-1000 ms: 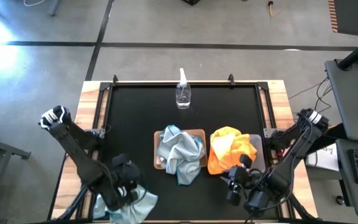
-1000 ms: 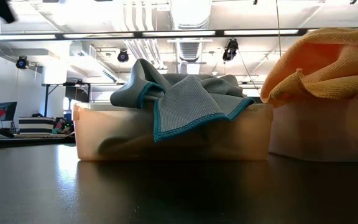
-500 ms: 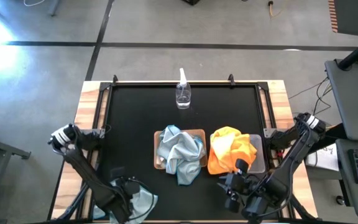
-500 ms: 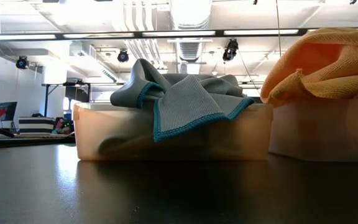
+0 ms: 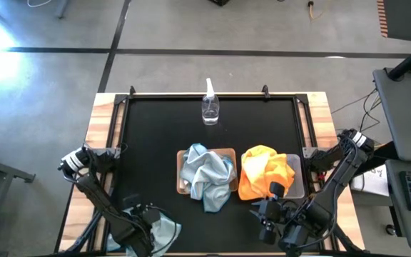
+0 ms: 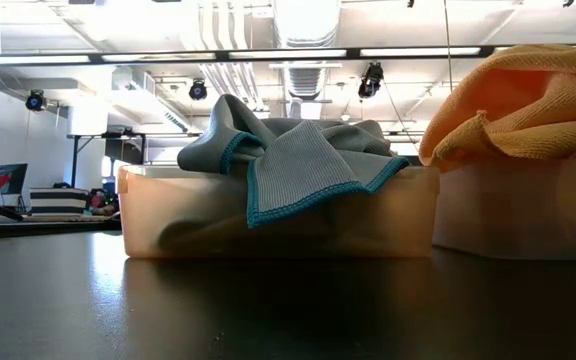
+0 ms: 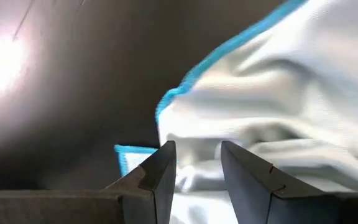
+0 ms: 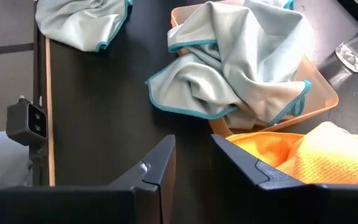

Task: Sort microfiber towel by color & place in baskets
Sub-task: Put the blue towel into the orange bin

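- Nearest you, the left gripper (image 7: 194, 165) is down at the table's near left corner, its fingers slightly apart and straddling a fold of a loose pale blue-grey towel (image 5: 164, 230) with a teal hem; whether it's actually pinching, you can't tell.
- Your right gripper (image 8: 191, 155) hangs at the near right edge, fingers parted with nothing between them, just in front of the grey basket (image 5: 297, 180).
- Mid-table now: the tan-brown basket (image 5: 180, 175) holds blue-grey towels (image 5: 207, 175), one spilling over its near rim.
- Right beside it, the grey basket is heaped with an orange towel (image 5: 265, 171), draped over the rim.
- Farthest back, a small clear spray bottle (image 5: 210, 106) stands upright.
- No readable brand, label or writing anywhere.
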You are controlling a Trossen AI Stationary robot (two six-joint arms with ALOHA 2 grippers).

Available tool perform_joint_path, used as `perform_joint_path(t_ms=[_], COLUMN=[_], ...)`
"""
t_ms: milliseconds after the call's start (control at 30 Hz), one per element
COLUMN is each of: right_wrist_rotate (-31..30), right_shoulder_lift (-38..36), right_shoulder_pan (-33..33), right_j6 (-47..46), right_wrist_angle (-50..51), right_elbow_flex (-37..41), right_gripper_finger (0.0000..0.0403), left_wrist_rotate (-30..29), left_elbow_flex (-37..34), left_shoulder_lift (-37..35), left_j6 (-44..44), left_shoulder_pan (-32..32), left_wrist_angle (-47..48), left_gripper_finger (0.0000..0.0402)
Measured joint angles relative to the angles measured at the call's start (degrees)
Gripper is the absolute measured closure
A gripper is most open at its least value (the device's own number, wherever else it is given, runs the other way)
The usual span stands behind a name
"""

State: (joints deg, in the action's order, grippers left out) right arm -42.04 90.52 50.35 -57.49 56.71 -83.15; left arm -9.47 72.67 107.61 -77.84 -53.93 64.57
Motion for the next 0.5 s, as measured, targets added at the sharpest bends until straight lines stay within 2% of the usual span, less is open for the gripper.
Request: perform_joint_path(t_ms=[100,267,400,500], right_wrist_rotate=[0.0,0.0,0.0,0.0], right_shoulder_lift=[0.0,0.0,0.0,0.0], right_shoulder_pan=[0.0,0.0,0.0,0.0], right_j6=[1.3,2.2,3.8,4.6], right_wrist_angle=[0.0,0.0,0.0,0.0], right_elbow_flex=[0.0,0.0,0.0,0.0], right_gripper_finger=[0.0312,0.0310,0.0312,0.0315], left_wrist_rotate=[-0.8,-4.7,-5.2,-8.3], left_elbow_flex=[2.7,7.7,12.1,15.5], left_shoulder_lift=[0.0,0.0,0.0,0.0], left_j6=[4.7,18.9,34.7,47.2], left_shoulder_pan=[0.0,0.0,0.0,0.0], left_wrist_angle=[0.4,0.2,-0.6,-2.0], left_gripper_finger=[0.0288,0.0288,0.0288,0.0288])
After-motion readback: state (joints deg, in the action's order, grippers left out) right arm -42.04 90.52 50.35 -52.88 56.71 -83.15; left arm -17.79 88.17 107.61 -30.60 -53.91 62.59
